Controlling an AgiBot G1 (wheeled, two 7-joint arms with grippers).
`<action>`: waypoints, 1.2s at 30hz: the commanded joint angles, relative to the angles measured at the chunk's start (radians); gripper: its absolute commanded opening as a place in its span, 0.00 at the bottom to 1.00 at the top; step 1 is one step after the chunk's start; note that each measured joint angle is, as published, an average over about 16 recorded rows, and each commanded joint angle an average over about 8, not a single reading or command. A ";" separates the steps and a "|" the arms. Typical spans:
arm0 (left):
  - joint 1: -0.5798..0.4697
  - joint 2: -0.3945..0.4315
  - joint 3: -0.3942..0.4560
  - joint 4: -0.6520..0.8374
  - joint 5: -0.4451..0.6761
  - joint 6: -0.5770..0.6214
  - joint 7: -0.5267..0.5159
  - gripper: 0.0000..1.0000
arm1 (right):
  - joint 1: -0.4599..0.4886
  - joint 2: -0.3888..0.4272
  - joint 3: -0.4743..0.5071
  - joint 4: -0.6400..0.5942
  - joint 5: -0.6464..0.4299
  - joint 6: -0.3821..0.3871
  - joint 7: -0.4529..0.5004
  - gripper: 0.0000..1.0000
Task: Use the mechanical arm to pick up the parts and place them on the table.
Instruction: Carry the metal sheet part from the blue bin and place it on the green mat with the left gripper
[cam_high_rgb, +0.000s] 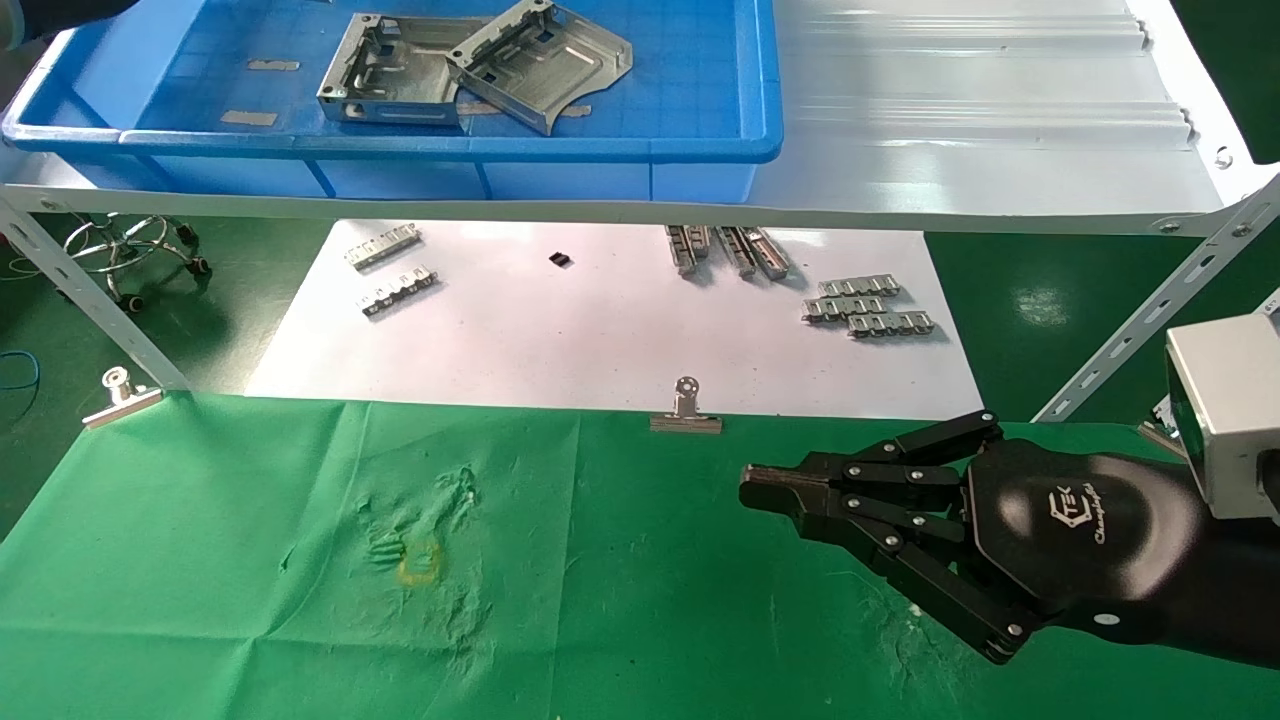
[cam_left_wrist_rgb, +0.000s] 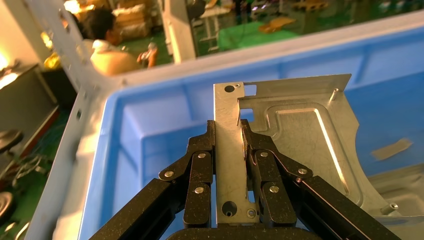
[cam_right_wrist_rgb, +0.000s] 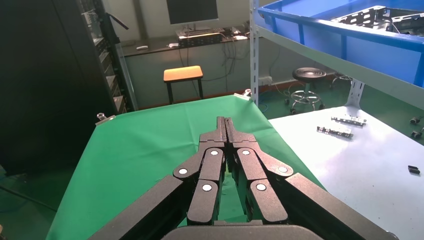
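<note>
Wrinkled green table (cam_high_rgb: 250, 600); stamped silvery part (cam_left_wrist_rgb: 295, 145) pinched, seemingly, by left gripper (cam_left_wrist_rgb: 228, 131).

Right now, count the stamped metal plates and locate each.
3. Two lie overlapping in the blue tub: left plate, right plate. The left claw grips a third plate over it. More may be hidden.

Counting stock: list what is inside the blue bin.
Two parts overlap in the blue bin, plus small strips. The left gripper grips a third part there. Anything beneath is hidden.
</note>
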 joint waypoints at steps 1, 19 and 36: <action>-0.005 -0.006 -0.009 -0.009 -0.013 0.020 0.008 0.00 | 0.000 0.000 0.000 0.000 0.000 0.000 0.000 0.00; 0.058 -0.152 -0.030 -0.114 -0.075 0.698 0.147 0.00 | 0.000 0.000 0.000 0.000 0.000 0.000 0.000 0.00; 0.364 -0.416 0.124 -0.722 -0.375 0.909 0.173 0.00 | 0.000 0.000 0.000 0.000 0.000 0.000 0.000 0.00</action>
